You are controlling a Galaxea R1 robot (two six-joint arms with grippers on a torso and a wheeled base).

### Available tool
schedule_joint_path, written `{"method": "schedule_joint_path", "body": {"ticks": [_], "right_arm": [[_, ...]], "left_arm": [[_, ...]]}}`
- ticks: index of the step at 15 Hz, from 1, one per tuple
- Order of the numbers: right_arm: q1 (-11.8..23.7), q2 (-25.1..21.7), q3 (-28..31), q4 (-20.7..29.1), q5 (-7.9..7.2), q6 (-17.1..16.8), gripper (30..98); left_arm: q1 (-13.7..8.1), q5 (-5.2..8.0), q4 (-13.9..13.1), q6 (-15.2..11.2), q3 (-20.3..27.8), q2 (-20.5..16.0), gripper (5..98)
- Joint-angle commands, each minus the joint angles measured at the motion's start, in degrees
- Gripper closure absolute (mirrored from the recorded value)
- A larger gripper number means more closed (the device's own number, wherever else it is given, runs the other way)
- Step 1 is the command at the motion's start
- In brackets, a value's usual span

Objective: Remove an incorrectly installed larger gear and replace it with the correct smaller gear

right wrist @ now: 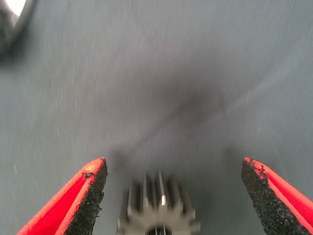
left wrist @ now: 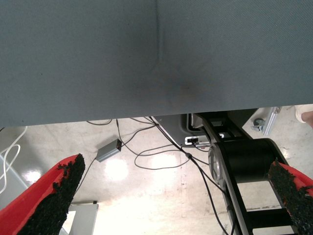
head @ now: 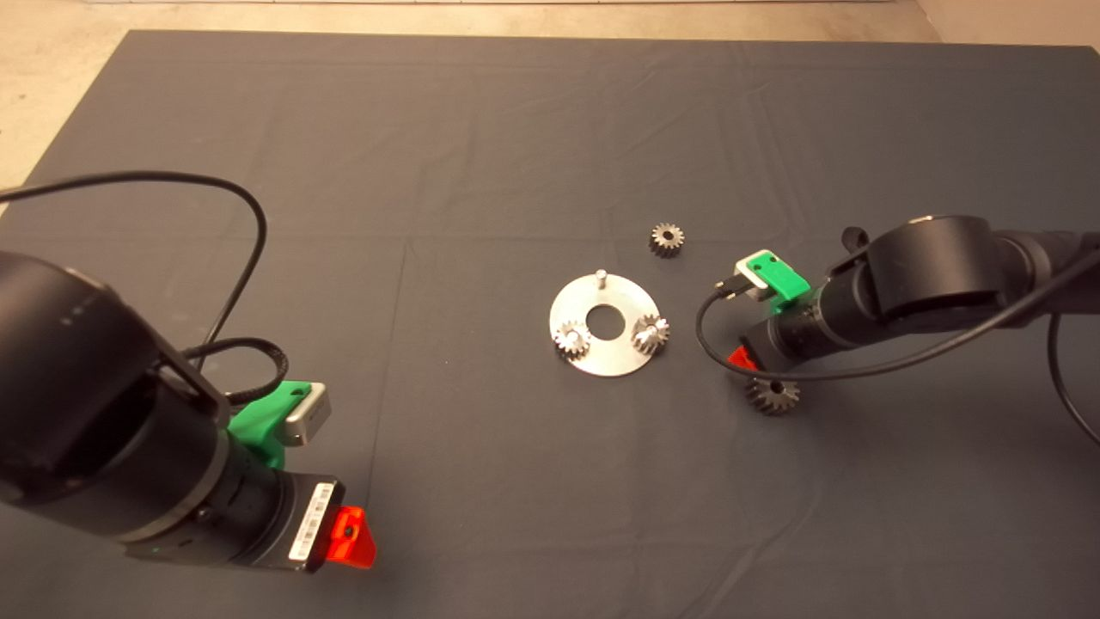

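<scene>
Your right gripper point(head: 746, 361) sits low over the dark mat point(head: 481, 155), just to the right of the round steel plate point(head: 606, 325). In the right wrist view its 2 red fingers point(right wrist: 88, 196) stand wide apart with nothing clamped; the larger gear point(right wrist: 157, 210) lies on the mat between them, touching neither pad. From above you see that same flared gear point(head: 772, 395) resting on the mat just below the gripper, clear of the plate.

The plate carries 2 bright small gears, 1 at its lower left point(head: 571, 340) and 1 at its lower right point(head: 650, 333), each on its own post. A bare peg point(head: 601, 276) stands at the plate's far edge, and a round hole opens at the plate's centre.

The smaller gear point(head: 667, 238) lies flat on the mat just beyond the plate's upper right, apart from the plate and from the gripper.

Your left gripper point(head: 348, 537) waits at the lower left edge of the mat. Its fingers point(left wrist: 54, 196) are spread wide and empty, and its wrist view looks past the mat's edge to cables on the floor point(left wrist: 146, 156).
</scene>
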Motion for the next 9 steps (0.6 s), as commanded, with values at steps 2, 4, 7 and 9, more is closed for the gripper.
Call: {"method": "schedule_joint_path", "body": {"ticks": [2, 4, 7, 9], "right_arm": [[3.25, 1.09, -1.78, -1.29, -4.20, 0.20, 51.4], [3.82, 1.09, -1.95, -1.22, -4.20, 0.29, 50.5], [4.87, 1.10, -2.49, -1.22, -4.11, 0.38, 46.0], [5.04, 2.23, -4.37, -1.22, -4.11, 0.03, 46.0]], "left_arm": [[-0.36, 0.11, -0.47, -0.06, 0.75, 0.00, 6.1], [-0.36, 0.11, -0.47, -0.06, 0.75, 0.00, 6.1], [-0.36, 0.11, -0.47, -0.06, 0.75, 0.00, 6.1], [-0.36, 0.11, -0.47, -0.06, 0.75, 0.00, 6.1]]}}
